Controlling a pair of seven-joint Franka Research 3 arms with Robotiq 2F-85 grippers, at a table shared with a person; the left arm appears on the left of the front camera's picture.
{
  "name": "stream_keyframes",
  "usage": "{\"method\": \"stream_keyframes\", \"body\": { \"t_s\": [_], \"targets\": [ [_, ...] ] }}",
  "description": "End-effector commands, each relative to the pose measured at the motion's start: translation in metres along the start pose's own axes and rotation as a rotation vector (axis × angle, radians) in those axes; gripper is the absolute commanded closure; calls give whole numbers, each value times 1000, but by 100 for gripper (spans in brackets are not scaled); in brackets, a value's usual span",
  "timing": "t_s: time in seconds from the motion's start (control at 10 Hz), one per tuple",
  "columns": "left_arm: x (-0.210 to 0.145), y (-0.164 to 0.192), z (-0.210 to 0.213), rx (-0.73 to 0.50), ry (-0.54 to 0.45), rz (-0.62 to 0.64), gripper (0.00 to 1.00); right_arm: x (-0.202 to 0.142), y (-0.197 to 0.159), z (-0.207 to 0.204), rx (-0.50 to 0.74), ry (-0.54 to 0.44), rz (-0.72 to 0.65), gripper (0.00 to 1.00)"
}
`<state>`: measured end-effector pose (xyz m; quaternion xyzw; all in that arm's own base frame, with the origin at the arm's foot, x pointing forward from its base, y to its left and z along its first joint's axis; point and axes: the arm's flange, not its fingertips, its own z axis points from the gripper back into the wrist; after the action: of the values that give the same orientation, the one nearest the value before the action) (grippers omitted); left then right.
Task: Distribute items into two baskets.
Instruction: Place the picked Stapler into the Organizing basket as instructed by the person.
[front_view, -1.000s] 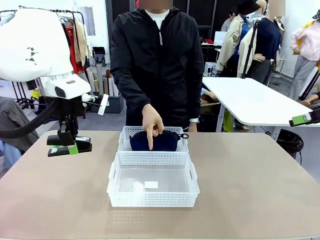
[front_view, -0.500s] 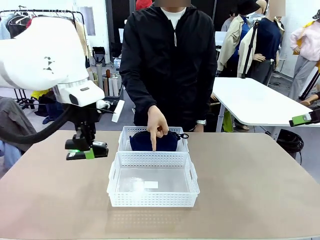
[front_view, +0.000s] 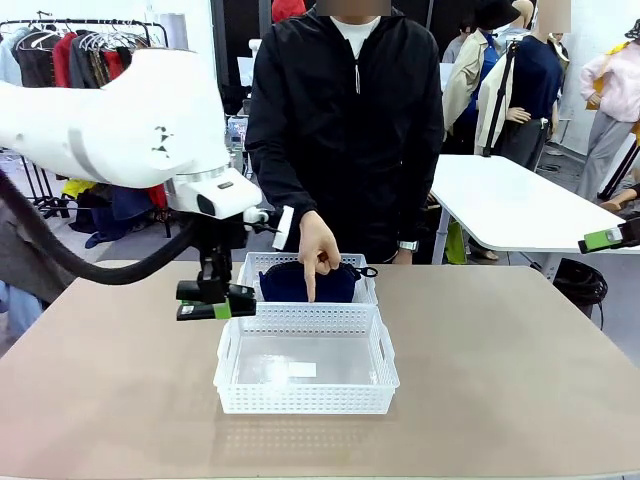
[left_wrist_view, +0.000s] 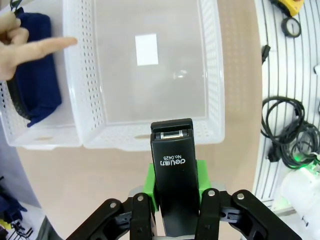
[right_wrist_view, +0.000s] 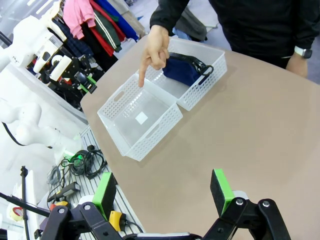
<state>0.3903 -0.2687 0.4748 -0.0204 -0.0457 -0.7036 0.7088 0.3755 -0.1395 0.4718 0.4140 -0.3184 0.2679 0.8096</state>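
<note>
A tan table (front_view: 520, 380) stands in a busy room with clothes racks (front_view: 70, 45) behind it; a person in a black jacket (front_view: 345, 130) stands at its far edge. Two white baskets sit touching at the middle of the table; take the near basket (front_view: 306, 400) as the landmark; it holds nothing but a small white label (front_view: 302, 369) on its clear bottom. The far basket (front_view: 256, 266) lies directly behind it, toward the person, and the navy pouch (front_view: 285, 284) rests inside that one. The person's hand (front_view: 317, 248) hangs over the pouch, index finger pointing down at the back rim of the near basket. The left gripper (front_view: 214, 302) hovers just beside the near basket's left back corner, above the table, its jaws clamped on the black stapler (left_wrist_view: 173, 172); in the left wrist view the stapler's tip overlaps the rim of that basket's short side, with the green pads (left_wrist_view: 150, 184) pressed against its flanks. The right gripper (right_wrist_view: 165, 187) is well apart from the near basket, off past the table's right edge, its fingers spread wide with nothing between them.
</note>
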Motion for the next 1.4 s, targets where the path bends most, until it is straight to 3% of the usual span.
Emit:
{"method": "stream_keyframes", "body": {
  "t_s": [0.0, 0.8, 1.3],
  "targets": [
    [21, 6, -1, -1, -24, 36, 100, 1, 1, 1, -3, 3, -2, 0],
    [117, 5, -49, -15, -11, -8, 100, 1, 1, 1, -3, 3, -2, 0],
    [138, 17, -86, -44, -15, -26, 100, 1, 1, 1, -3, 3, -2, 0]
  ]
}}
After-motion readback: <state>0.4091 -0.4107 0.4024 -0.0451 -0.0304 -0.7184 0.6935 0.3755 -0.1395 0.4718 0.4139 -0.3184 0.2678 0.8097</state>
